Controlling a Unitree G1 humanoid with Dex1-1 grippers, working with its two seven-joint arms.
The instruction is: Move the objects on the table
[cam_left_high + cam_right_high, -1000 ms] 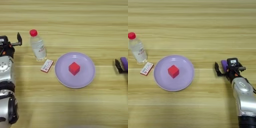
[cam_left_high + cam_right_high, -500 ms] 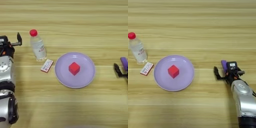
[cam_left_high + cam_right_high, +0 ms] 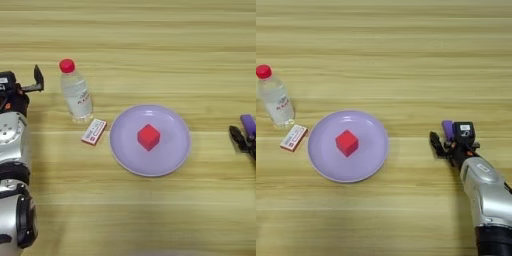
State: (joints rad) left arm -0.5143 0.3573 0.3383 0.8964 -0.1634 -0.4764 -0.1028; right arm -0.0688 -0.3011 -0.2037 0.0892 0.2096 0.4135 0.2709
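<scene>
A red cube sits near the middle of a round lilac plate on the wooden worktop, a placement that reads as the finished part of the job. What is left appears to be the purple block, which lies on bare wood well to the right of the plate.

The right gripper is at that block. One black finger lies on the worktop on the block's plate side; the other side is masked by the gripper's own housing, so the jaws look spread around the block rather than pressed together, and whether they have any hold on it cannot be told. The silver right forearm runs from the lower right corner up toward the block, the wrist pointing away from the robot.

At the far left, the left gripper is parked at the worktop's edge, holding nothing. Only one black finger shows clearly, angled up beside a thin bar, but its jaws are wide open. Its silver arm runs down the left border.

A small clear plastic bottle with a red cap stands upright between the left gripper and the plate, apart from both. A small red-and-white card lies flat just below the bottle, close to the plate's left rim but not touching it. Neither appears to be the object of any action.
</scene>
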